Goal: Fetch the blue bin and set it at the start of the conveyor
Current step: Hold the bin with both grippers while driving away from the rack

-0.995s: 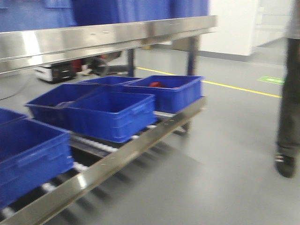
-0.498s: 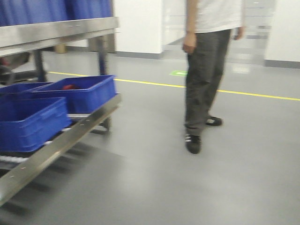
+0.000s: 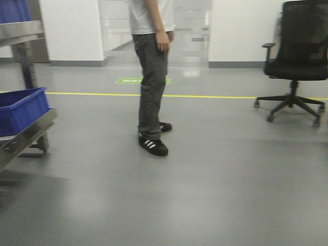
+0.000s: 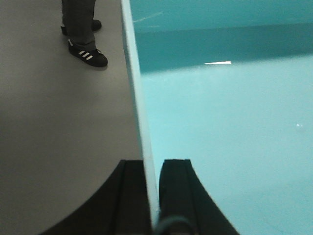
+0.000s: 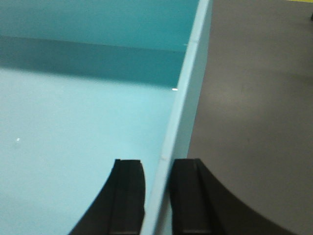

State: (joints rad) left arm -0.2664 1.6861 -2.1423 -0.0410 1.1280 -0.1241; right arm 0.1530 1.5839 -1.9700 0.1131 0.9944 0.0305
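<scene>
Wrist-mounted views show left jaws clamping one wall of the blue bin (image 4: 220, 122), right jaws the opposite wall.

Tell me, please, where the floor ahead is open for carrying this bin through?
Open: the grey floor between the person and the office chair, and the foreground. Crowded: left, where the steel rack with a dark blue bin narrows the gap to the person. The left gripper and right gripper clamp the blue bin, whose inside is bare.
</scene>
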